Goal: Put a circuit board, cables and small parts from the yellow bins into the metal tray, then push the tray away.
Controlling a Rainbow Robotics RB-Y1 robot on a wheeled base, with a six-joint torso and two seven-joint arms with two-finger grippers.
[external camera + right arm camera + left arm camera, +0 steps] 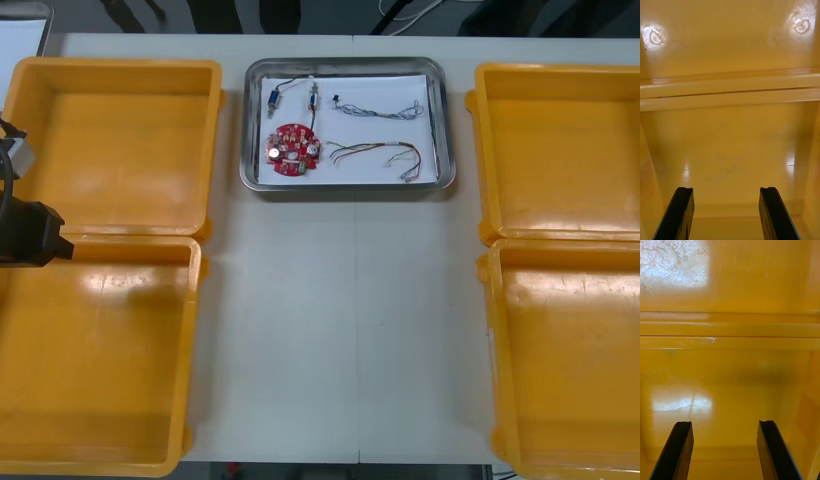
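Note:
The metal tray point(446, 130), white inside, sits at the far middle of the table. In it lie a round red circuit board point(292, 150), a twisted blue and white cable point(385, 111), a red and yellow cable point(385, 155) and two small metal parts point(272, 98) with short leads. My left arm point(28, 234) hangs at the table's left edge, over the seam between the two left yellow bins. The left gripper point(724, 423) is open above a bare bin floor point(730, 390). The right gripper point(725, 189) is open too, over another bare bin floor point(730, 150).
Two yellow bins stand at the left, far point(120, 140) and near point(95, 360), and two at the right, far point(560, 150) and near point(570, 360); all look empty. Bare table point(340, 320) lies between them in front of the tray.

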